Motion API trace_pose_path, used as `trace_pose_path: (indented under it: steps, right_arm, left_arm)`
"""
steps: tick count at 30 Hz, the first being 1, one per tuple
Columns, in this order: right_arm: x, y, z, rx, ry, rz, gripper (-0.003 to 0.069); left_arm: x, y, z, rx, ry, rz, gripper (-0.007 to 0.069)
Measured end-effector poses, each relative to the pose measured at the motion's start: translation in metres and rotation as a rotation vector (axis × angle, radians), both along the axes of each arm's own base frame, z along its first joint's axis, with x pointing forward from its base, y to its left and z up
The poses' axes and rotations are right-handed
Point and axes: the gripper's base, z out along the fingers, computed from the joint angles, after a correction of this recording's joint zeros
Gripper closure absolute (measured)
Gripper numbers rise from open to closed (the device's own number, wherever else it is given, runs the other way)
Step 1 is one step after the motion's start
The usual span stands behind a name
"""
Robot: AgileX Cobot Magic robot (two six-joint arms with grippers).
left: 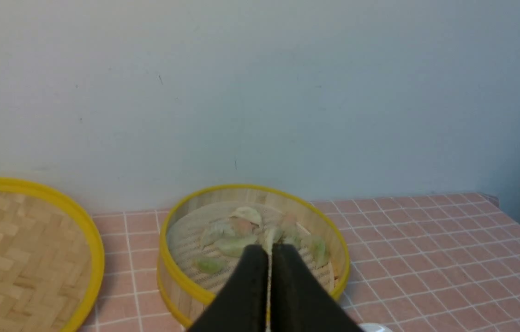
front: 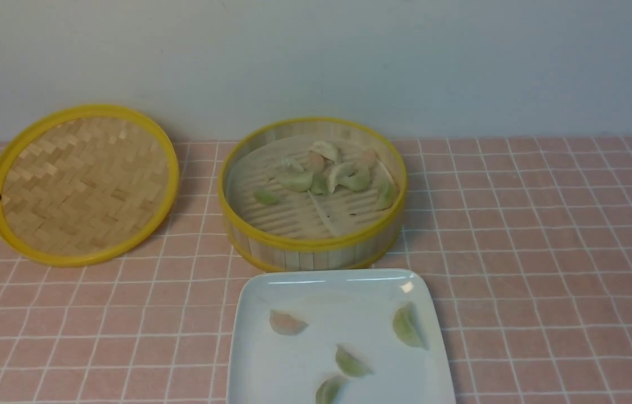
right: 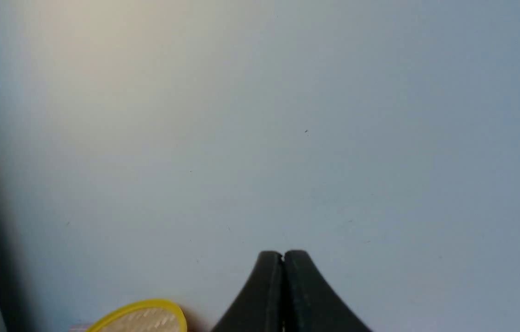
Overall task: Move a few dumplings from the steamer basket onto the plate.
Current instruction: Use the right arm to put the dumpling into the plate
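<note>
Both grippers are closed on nothing. The left pincer [left: 269, 251] has its black jaws pressed together and looks straight over the round bamboo-slat steamer basket [front: 313, 247] with yellow rims. The right pincer [right: 283, 254], equally closed, faces the pale wall [right: 333, 115], with only an edge of the flat woven yellow-rimmed lid [right: 142, 318] in its view. The left arm therefore seems the better placed for the next pick: the small crescent-shaped pleated dumplings [front: 296, 180] lie ahead of and below its tips. One pale green dumpling [front: 267, 196] sits apart from the cluster, on the basket's left side, with its long axis roughly left to right. The glossy white square plate [front: 254, 365] stands just on the near side of the basket on the pink checked worktop [front: 545, 252]. It carries four dumplings, three green and one pinkish. About ten remain in the basket, though they overlap too much for a sure count. There is one basket, one plate and one lid.
</note>
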Motion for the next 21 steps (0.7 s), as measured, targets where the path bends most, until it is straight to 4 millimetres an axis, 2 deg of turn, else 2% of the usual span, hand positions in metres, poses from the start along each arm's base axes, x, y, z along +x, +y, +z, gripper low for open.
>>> trace_pose_path:
  steps: [21]
  right_arm:
    - [0.0002,-0.0005,0.0009,-0.011,-0.021,-0.012,0.0673]
  left_arm:
    - [-0.0004,-0.0007,-0.0034,0.014,0.033,-0.010,0.0631]
